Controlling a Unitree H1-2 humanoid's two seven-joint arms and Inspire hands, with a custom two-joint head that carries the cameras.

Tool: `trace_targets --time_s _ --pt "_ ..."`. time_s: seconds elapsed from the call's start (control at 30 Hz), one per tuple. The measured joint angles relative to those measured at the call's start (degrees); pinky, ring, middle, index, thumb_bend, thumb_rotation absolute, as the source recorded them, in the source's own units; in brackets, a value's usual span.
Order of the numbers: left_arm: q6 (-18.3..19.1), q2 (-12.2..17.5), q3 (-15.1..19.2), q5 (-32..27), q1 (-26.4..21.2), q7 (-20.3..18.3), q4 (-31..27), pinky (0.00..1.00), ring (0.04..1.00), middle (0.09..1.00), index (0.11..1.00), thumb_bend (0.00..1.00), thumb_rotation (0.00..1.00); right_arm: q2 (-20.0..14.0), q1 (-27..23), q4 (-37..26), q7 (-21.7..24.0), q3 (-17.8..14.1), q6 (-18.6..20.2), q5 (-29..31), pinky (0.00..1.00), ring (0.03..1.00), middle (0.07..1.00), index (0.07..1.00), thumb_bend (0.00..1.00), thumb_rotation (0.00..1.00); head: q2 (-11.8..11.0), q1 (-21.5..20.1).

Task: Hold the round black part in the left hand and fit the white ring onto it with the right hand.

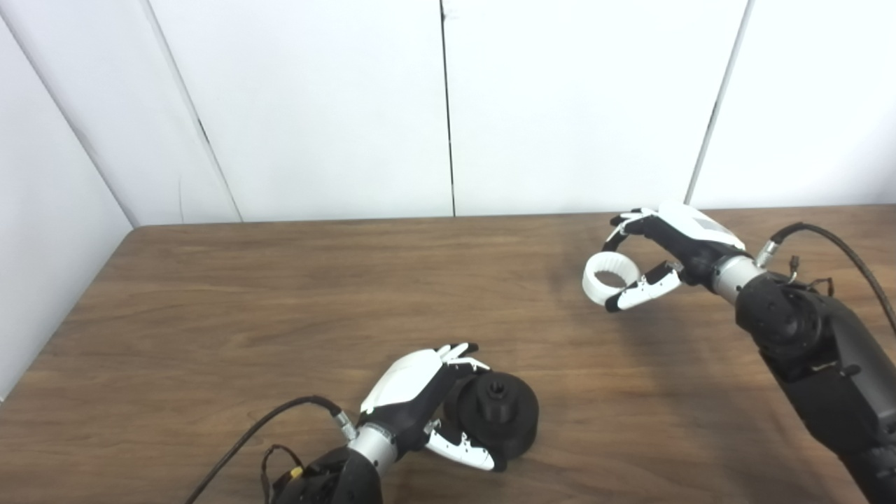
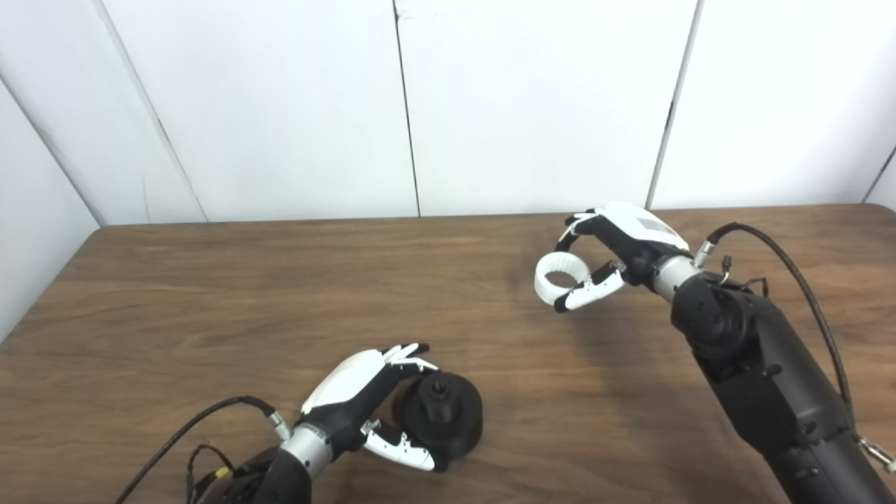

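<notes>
The right eye view takes in the worktop's (image 2: pixel 210 301) rounded far right corner at the right edge of the frame and more of the right forearm; the left eye view cuts that corner off and shows a little more wall at the left. Otherwise the two agree. The black part (image 1: pixel 498 416) sits low and just left of centre, resting on the worktop, a small raised hub on its top face. The left robot hand (image 1: pixel 427 395) is at its left side, fingers over the upper left rim and thumb under the lower edge, wrapped around it in a grasp. The ring (image 1: pixel 606 278) is in the upper right of the frame, well apart from the black part, and the right robot hand (image 1: pixel 661 259) grips it, fingers over the far side and thumb against the near rim, the opening facing mostly upward. Whether the ring clears the worktop or touches it is hard to tell; a faint shadow lies beneath it. The left side of the black part is hidden behind the hand, and both arms are cut off by the bottom edge.
</notes>
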Motion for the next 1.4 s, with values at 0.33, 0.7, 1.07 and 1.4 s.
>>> trace_targets --time_s 0.33,0.7,1.07,1.4 --pt "0.0 -0.1 0.1 0.0 0.0 0.2 0.1 1.00 1.000 0.982 0.727 0.93 0.25 0.0 2.4 -9.5 3.2 0.0 1.4 -0.9 0.82 0.957 0.892 0.612 0.78 0.24 0.1 -0.1" --pt "-0.2 -0.2 0.2 -0.1 -0.1 0.4 0.5 0.99 1.000 0.984 0.723 0.93 0.25 1.3 3.8 -18.5 7.1 -0.4 2.8 0.3 0.83 0.962 0.894 0.606 0.77 0.23 0.1 0.0" --pt "-0.7 -0.2 0.7 -0.1 -0.4 0.9 0.9 0.97 1.000 0.982 0.719 0.94 0.25 2.7 4.8 -20.8 7.8 0.1 3.4 0.9 0.82 0.962 0.895 0.587 0.78 0.21 0.2 -0.1" --pt "-0.6 -0.2 0.7 -0.2 -0.6 1.1 1.0 0.96 1.000 0.984 0.716 0.94 0.25 4.2 5.2 -25.2 9.0 1.5 3.6 1.1 0.84 0.958 0.888 0.492 0.52 0.15 0.4 -0.1"
